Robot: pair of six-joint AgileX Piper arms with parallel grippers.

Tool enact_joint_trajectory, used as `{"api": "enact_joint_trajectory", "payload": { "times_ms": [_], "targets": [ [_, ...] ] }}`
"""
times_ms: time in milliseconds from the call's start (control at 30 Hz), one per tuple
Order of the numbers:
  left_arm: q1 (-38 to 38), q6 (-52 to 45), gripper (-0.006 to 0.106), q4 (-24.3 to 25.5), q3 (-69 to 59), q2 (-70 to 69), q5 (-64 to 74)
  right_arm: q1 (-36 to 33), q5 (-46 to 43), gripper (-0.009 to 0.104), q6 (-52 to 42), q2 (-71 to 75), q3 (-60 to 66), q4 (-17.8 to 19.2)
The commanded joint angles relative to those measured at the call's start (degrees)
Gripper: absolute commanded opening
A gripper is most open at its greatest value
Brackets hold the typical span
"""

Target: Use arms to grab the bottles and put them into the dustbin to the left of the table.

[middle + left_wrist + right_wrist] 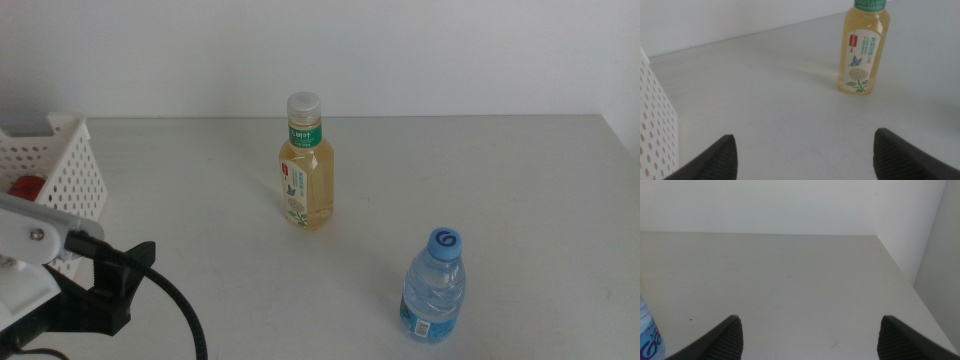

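I'm looking over the whole surface [500,170] right now, and it's sitting there wide and pale with two bottles left standing on it. The white basket [70,170] is sitting at the left edge, and something red is showing inside it, probably the can, though I can't really tell.

My left arm [60,280] is held well up at the near left corner, just beside the basket. The left end effector [805,155] is sitting with its jaws wide apart and nothing between them, facing the tea bottle [306,165], which is standing upright mid-surface, well apart from it. I'm guessing that one's heavyish since it's looking nearly full, stiff plastic, slick label, so I'm thinking of gripping the body below the shoulder.

The right end effector [810,335] is waiting with its jaws spread too, holding nothing, with the water bottle [434,288] peeking in just beside one jaw. That one's standing upright near the front, thin-walled and probably squishy, so I'm planning a gentle squeeze around the middle.
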State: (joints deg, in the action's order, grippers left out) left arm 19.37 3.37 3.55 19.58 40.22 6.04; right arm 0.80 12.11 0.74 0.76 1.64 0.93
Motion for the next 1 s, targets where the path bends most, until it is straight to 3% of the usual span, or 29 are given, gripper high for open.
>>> {"api": "enact_joint_trajectory", "payload": {
  "times_ms": [0, 200, 500, 833, 967],
  "targets": [
    [0.22, 0.73, 0.092, 0.15, 1.78, -0.16, -5.74, 0.29, -4.21, 0.071, -0.33, 1.25, -0.58, 0.41],
    [0.22, 0.42, 0.092, 0.26, 1.78, -0.16, -6.41, 0.29, -4.21, 0.071, -0.33, 1.25, -0.58, 0.41],
    [3.26, 0.83, 0.092, 0.41, -0.08, 7.36, -20.11, 0.29, -4.21, 0.071, -0.33, 1.25, -0.58, 0.41],
    [4.11, 3.93, 0.092, 5.38, 0.43, 27.13, -45.1, 0.29, -4.21, 0.071, -0.33, 1.25, -0.58, 0.41],
    [4.11, 6.49, 0.092, 8.66, 4.8, 34.79, -45.99, 0.29, -4.21, 0.071, -0.33, 1.25, -0.58, 0.41]
  ]
}}
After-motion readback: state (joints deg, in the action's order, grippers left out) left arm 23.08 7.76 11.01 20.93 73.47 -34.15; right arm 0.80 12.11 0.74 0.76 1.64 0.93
